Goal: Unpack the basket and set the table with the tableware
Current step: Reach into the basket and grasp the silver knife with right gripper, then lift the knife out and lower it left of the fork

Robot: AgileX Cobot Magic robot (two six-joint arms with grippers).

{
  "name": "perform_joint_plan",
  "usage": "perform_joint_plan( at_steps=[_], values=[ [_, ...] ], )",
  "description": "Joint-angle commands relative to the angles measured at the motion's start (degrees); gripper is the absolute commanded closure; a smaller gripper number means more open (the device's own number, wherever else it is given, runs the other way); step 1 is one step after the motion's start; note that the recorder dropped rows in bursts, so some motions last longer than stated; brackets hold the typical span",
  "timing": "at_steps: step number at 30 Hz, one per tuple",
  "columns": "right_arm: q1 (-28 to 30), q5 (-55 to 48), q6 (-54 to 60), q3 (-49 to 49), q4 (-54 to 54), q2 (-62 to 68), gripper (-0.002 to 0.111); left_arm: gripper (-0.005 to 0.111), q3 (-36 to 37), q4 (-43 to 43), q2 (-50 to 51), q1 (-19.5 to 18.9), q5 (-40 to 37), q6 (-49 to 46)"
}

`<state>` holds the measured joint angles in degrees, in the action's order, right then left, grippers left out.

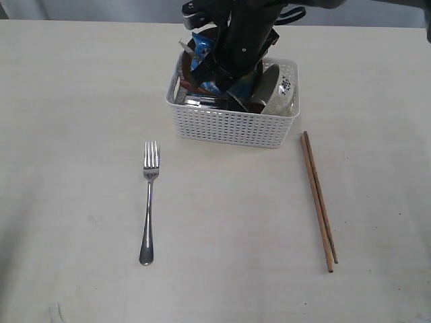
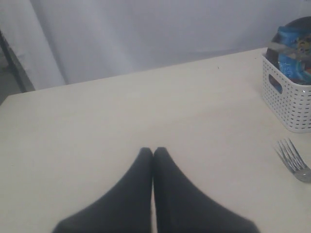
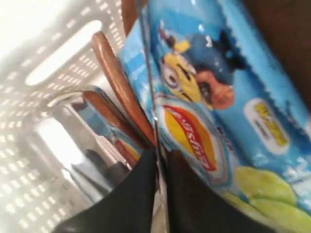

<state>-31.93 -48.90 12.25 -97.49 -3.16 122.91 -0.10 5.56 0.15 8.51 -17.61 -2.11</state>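
Chopsticks [image 1: 318, 198] and fork [image 1: 149, 202] lie closest to you on the table [image 1: 81, 101], both out of the basket [image 1: 232, 128]. The chopsticks lie side by side on the right, running from near the basket's front right corner toward the camera. The fork lies on the left, well apart from them, tines toward the basket.

Your right arm [image 1: 246, 33] reaches down into the basket, which stands at the far middle of the table. From the wrist, your right gripper [image 3: 163, 155] has its fingers [image 3: 138, 189] drawn narrow on a thin steel edge, the knife [image 3: 147, 73], standing upright against the blue bag [image 3: 218, 97]. A steel cup [image 3: 73, 141] sits just beside it, near the perforated wall. The pale bowl [image 1: 279, 87] leans on its side at the basket's right end.

Your left gripper [image 2: 153, 151] hangs over bare table well left of the basket, fingertips pressed together and holding nothing.
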Motion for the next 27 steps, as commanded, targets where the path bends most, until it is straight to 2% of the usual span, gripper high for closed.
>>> perform_joint_plan(
  at_steps=[1,6,14,21,27],
  values=[
    [-0.22,-0.6,-0.09,0.24,-1.07,-3.43,0.109,0.107,0.1,0.22,-0.15,-0.31,0.45,0.2],
    [-0.22,-0.86,0.35,0.24,-2.27,-6.14,0.109,0.107,0.1,0.22,-0.15,-0.31,0.45,0.2],
    [-0.34,1.38,3.36,0.24,-10.03,-12.13,0.109,0.107,0.1,0.22,-0.15,-0.31,0.45,0.2],
    [-0.34,2.84,2.36,0.24,-10.8,-15.82,0.109,0.107,0.1,0.22,-0.15,-0.31,0.45,0.2],
    [-0.34,1.41,3.25,0.24,-19.99,-18.32,0.109,0.107,0.1,0.22,-0.15,-0.31,0.45,0.2]
  ],
)
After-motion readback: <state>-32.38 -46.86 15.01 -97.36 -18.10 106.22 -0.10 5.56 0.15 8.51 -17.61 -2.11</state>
